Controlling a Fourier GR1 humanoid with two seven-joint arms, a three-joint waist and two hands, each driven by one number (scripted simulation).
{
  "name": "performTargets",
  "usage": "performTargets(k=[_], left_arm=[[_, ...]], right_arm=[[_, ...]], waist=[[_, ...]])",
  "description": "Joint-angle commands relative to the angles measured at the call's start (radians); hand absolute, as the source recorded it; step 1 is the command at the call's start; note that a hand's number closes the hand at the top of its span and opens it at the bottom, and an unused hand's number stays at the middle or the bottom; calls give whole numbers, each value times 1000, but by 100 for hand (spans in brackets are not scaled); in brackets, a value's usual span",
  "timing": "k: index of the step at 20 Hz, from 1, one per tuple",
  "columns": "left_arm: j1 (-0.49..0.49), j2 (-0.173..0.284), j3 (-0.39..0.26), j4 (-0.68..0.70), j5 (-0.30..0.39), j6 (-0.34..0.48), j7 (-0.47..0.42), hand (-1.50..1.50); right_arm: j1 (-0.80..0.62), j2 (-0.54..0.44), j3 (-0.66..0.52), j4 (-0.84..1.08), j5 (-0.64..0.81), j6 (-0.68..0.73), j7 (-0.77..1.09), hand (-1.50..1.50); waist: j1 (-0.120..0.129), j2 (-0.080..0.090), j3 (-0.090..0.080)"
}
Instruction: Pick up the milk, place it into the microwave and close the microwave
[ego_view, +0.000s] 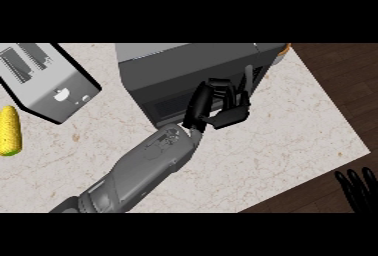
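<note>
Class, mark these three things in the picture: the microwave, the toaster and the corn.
microwave (184, 62), head view, on its grey top.
toaster (52, 85), head view, on its silver side with the lever.
corn (9, 131), head view, on the middle of the yellow cob.

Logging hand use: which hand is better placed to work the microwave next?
Probably left: the left hand is at the microwave front; the right hand rests open at the view's lower right, away from it.

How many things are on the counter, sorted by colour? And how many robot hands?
Grey things: 2, the dark grey box-shaped microwave and the silver metal toaster
Yellow things: 1, the yellow corn cob
Black robot hands: 2, the left hand at the microwave and the right hand, resting at the lower right
Total: 5
</note>
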Motion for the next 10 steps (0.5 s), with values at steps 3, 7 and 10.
performTargets(k=[3, 7, 10], left_arm=[[-58, -1, 27, 65, 54, -13, -45, 150], [-62, -1, 19, 77, 72, 7, -72, 150], [-69, -1, 23, 90, 90, -2, -83, 150]], right_arm=[[12, -19, 5, -34, -35, 35, 6, -150], [6, -36, 0, -64, -61, 43, 24, -150], [8, -43, -4, -70, -74, 48, 27, -150]], waist=[[-24, 9, 2], [-31, 9, 2], [-32, 12, 3]])
